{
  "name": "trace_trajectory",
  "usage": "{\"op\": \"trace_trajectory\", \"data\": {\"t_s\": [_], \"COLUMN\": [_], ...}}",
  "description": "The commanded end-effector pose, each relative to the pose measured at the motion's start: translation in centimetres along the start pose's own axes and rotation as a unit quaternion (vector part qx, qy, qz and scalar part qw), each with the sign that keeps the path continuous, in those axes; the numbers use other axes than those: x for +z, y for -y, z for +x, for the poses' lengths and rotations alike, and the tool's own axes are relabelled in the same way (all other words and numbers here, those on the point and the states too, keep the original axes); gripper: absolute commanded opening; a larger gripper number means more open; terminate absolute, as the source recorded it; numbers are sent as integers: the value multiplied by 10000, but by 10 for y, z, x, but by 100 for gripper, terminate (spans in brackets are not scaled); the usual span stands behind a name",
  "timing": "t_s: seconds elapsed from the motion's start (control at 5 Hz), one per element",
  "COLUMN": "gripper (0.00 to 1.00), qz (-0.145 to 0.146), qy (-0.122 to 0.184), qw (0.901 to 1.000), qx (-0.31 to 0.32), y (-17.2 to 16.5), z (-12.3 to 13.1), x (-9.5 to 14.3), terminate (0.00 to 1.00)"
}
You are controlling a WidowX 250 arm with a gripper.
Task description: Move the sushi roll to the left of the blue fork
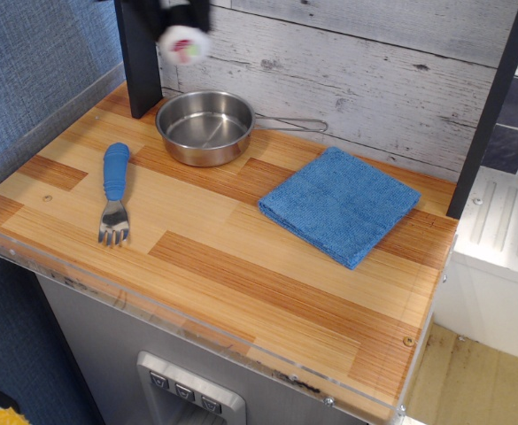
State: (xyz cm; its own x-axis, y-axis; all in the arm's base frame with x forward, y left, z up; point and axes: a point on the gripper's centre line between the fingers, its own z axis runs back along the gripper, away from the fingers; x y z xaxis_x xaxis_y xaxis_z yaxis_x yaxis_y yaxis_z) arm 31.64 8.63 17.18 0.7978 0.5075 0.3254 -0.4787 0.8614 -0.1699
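observation.image: claw [181, 19] clenched on sushi roll [181, 44] above metal pan [204, 127], blue fork [114, 190] below-left

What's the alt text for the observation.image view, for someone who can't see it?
At the top edge, a gripper, mostly out of frame, carries a sushi roll in the air above a metal pan. Below on the wooden counter, a blue fork lies at left, tines toward the front edge, and a folded blue cloth lies at right.

Sushi roll [183, 42] aloft (blurred); blue fork [114, 191] below.
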Motion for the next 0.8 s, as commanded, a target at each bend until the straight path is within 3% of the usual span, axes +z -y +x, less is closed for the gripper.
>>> {"op": "trace_trajectory", "data": {"t_s": [0.0,0.4,0.6], "gripper": [0,0,0], "qz": [342,798,984], "qy": [269,150,245], "qw": [9990,9967,9948], "qx": [133,-86,-74], "y": [-64,-115,-130], "z": [-6,-28,-35], "x": [8,-30,-46], "terminate": [0,0,0]}}
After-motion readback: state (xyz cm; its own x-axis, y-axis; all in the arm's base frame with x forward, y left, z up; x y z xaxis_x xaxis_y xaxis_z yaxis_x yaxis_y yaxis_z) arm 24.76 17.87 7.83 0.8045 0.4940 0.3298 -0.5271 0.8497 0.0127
